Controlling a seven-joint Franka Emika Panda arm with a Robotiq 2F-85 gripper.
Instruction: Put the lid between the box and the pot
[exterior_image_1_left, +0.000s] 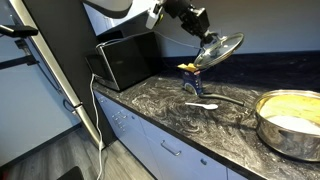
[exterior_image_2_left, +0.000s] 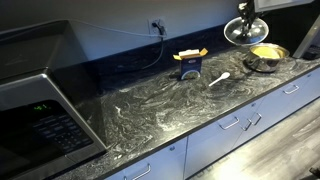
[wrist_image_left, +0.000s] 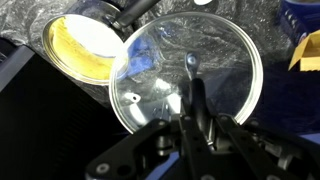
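Note:
My gripper (exterior_image_1_left: 207, 45) is shut on the glass lid (exterior_image_1_left: 222, 48) and holds it tilted in the air above the counter. The lid also shows in an exterior view (exterior_image_2_left: 244, 30) and fills the wrist view (wrist_image_left: 190, 70), gripped at its knob by my fingers (wrist_image_left: 195, 115). The dark blue box stands on the marbled counter off to one side of the lid; it also shows in an exterior view (exterior_image_2_left: 189, 62) and at the wrist view's edge (wrist_image_left: 305, 50). The steel pot (exterior_image_1_left: 291, 120) sits to the side on the counter, also seen in an exterior view (exterior_image_2_left: 265, 56) and the wrist view (wrist_image_left: 82, 45).
A white spoon (exterior_image_1_left: 203, 104) lies on the counter (exterior_image_1_left: 170, 105) between the box and the pot; it also shows in an exterior view (exterior_image_2_left: 219, 77). A black microwave (exterior_image_1_left: 125, 60) stands at the counter's end. A cable hangs from a wall socket (exterior_image_2_left: 157, 25).

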